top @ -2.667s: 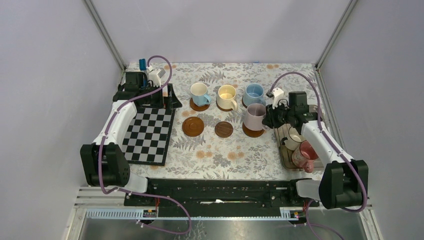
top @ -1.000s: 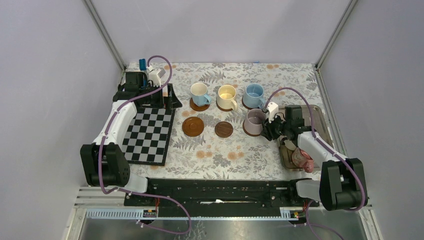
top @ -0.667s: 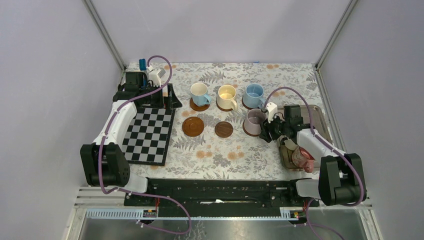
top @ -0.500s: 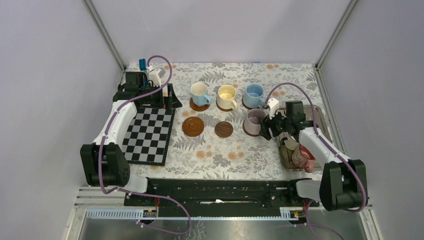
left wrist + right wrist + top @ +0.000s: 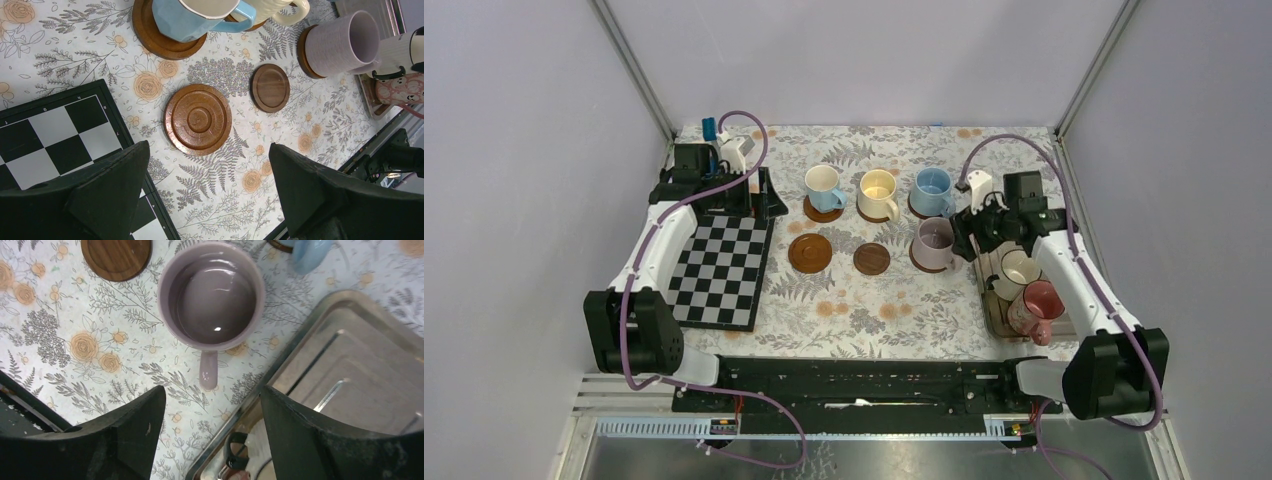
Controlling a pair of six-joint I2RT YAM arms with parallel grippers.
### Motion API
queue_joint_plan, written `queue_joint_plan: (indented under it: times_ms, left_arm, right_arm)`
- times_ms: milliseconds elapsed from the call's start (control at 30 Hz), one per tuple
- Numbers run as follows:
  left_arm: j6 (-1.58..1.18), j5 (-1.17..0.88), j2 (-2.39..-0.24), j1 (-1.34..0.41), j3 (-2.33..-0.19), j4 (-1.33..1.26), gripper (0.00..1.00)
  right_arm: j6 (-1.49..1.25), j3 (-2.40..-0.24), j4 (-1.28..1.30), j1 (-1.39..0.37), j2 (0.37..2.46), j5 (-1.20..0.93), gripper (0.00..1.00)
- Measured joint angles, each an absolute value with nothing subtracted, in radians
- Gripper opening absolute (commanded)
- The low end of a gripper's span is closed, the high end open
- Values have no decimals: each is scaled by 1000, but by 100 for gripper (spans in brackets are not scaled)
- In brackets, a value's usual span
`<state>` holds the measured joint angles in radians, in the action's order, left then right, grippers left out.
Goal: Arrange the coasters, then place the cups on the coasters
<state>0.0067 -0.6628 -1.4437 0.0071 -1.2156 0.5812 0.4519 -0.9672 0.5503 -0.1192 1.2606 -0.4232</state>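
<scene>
Three cups stand on coasters in a back row: light blue [image 5: 823,187], yellow-cream [image 5: 877,193] and blue [image 5: 931,189]. The lilac cup [image 5: 934,242] [image 5: 215,295] sits upright on a coaster [image 5: 303,55], its handle [image 5: 208,371] free. Two coasters lie bare, an orange-brown one [image 5: 809,252] [image 5: 197,119] and a dark one [image 5: 871,258] [image 5: 270,87]. A white-cream cup [image 5: 1020,272] and a pinkish cup [image 5: 1037,305] stand in the tray. My right gripper [image 5: 967,238] [image 5: 212,410] hovers open just off the lilac cup's handle, holding nothing. My left gripper [image 5: 759,200] [image 5: 210,185] hangs wide open by the board.
The grey metal tray [image 5: 1064,235] [image 5: 350,355] lies along the right edge, close beside the lilac cup. A black-and-white chequered board [image 5: 719,270] [image 5: 50,145] covers the left side. Grey walls close in the table on the left, back and right.
My right gripper has opened, let go of the lilac cup on its coaster, and drawn back up and away towards the tray. The left arm has not moved.
</scene>
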Motion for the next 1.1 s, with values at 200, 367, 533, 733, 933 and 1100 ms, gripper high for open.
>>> queue_joint_plan:
  times_ms: [200, 367, 533, 733, 933, 1100]
  left_arm:
    - [7, -663, -1424, 7, -1202, 582, 99]
    - [7, -668, -1424, 7, -1202, 582, 99]
    - [7, -678, -1424, 7, -1202, 582, 99]
    - [7, -686, -1424, 7, -1202, 582, 99]
    - [7, -689, -1423, 7, -1202, 582, 99]
    - [7, -688, -1414, 7, -1202, 582, 99]
  right_arm:
    - [466, -1091, 749, -117, 1210, -337, 76]
    - [505, -1084, 913, -91, 1164, -251, 84]
    - [574, -1083, 982, -1, 1175, -197, 73]
    - [776, -1101, 1026, 22, 1182, -211, 70]
    - [1028, -1186, 1057, -21, 1254, -238, 71]
    - [1190, -1162, 1073, -84, 1269, -253, 71]
